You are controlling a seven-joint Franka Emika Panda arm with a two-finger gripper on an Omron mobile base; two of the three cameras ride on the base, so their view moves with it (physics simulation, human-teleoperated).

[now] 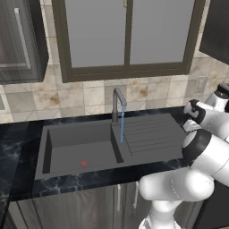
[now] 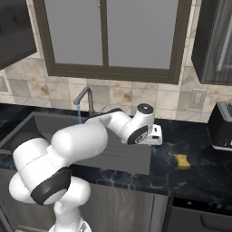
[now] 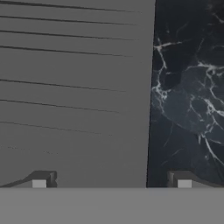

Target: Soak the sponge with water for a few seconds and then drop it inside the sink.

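The sponge (image 2: 182, 161), a small yellow-tan block, lies on the black marbled countertop to the right of the sink (image 2: 136, 158). My gripper (image 2: 155, 137) hangs over the right edge of the ribbed drainboard, left of and behind the sponge and apart from it. In the hand view the gripper (image 3: 111, 183) is open with nothing between its fingertips (image 3: 39, 182); below it lie the drainboard (image 3: 74, 96) and the countertop (image 3: 188, 96). The water (image 1: 122, 127) runs as a thin pale-blue stream from the gooseneck faucet (image 1: 117, 102) onto the flat strip between the basin of the sink (image 1: 47, 147) and the drainboard.
A red drain mark (image 1: 83, 163) sits on the basin floor. A dark toaster (image 2: 221, 127) stands on the counter at the far right, behind the sponge. A window and tiled wall rise behind the faucet. My own arm (image 2: 77, 145) crosses over the sink's front.
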